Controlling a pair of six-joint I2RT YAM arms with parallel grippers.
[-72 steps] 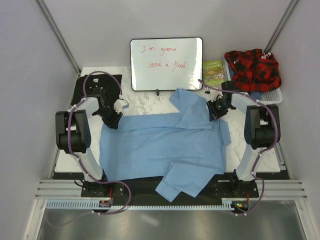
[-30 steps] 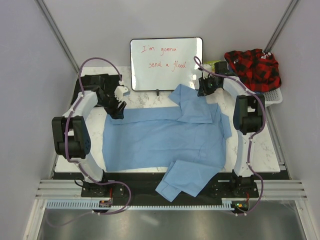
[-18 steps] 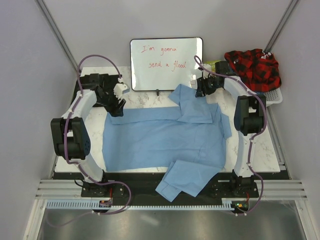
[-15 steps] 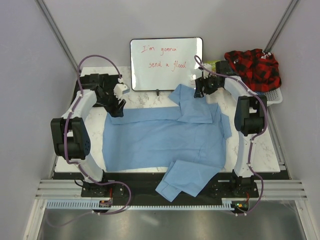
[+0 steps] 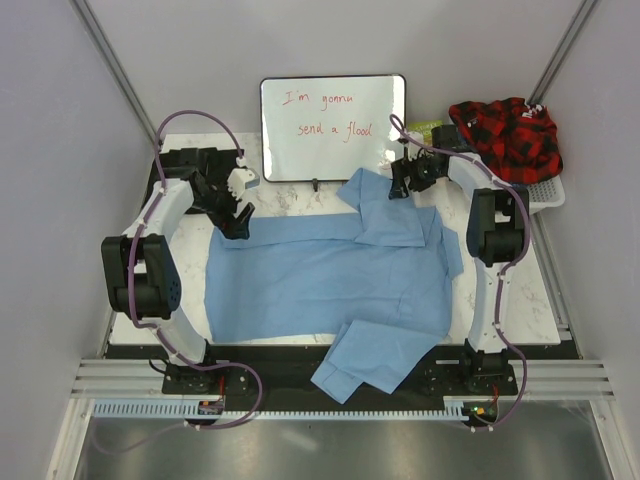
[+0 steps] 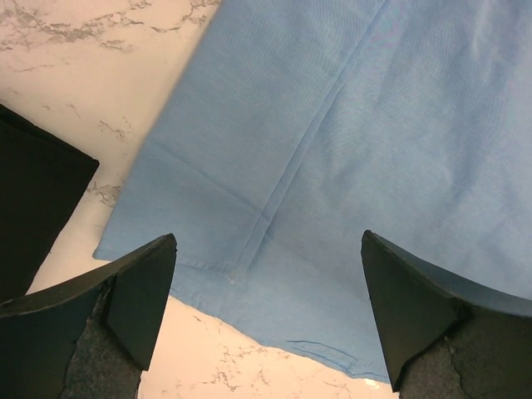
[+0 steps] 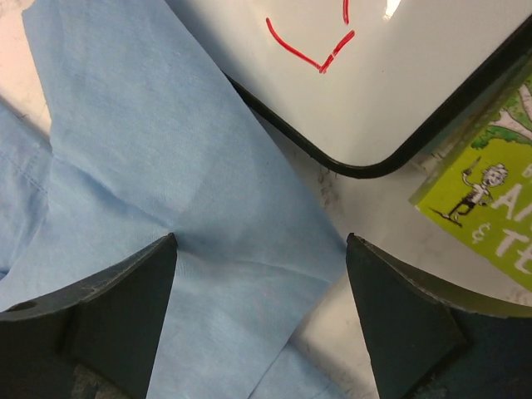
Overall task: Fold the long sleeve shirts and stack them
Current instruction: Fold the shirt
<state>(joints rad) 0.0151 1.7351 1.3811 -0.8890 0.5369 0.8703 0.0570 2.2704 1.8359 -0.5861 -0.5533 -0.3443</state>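
Slid a touch down and right since half a second ago: left gripper [image 5: 236, 223], now over the upper-left corner of the light blue shirt [image 5: 330, 280]. Hardly a twitch in that span from the right gripper [image 5: 399, 186], parked at the tip of the sleeve [image 5: 372, 205] folded up toward the whiteboard [image 5: 333, 127]. Farther reach up the frame for both arms than a couple of seconds back.

Over to the left wrist view — jaws spread wide, black fingers [image 6: 125, 291] low in either corner. Between them a hemmed corner of blue cloth flat on the marble table [image 6: 50, 33], nothing pinched. Dark mat [image 6: 33, 191] at the left edge.

Same story on the right wrist view: fingers [image 7: 108, 307] well apart, gripping nothing, blue sleeve cloth across the gap. Rounded corner of the whiteboard just above, green book [image 7: 490, 199] at the right edge.

Back on the top view, shirt body spread flat across the centre of the table, second sleeve [image 5: 365, 362] draped over the near edge at lower centre. Up in the right corner, red-and-black plaid garment [image 5: 505, 135] heaped on a white basket [image 5: 548, 192].
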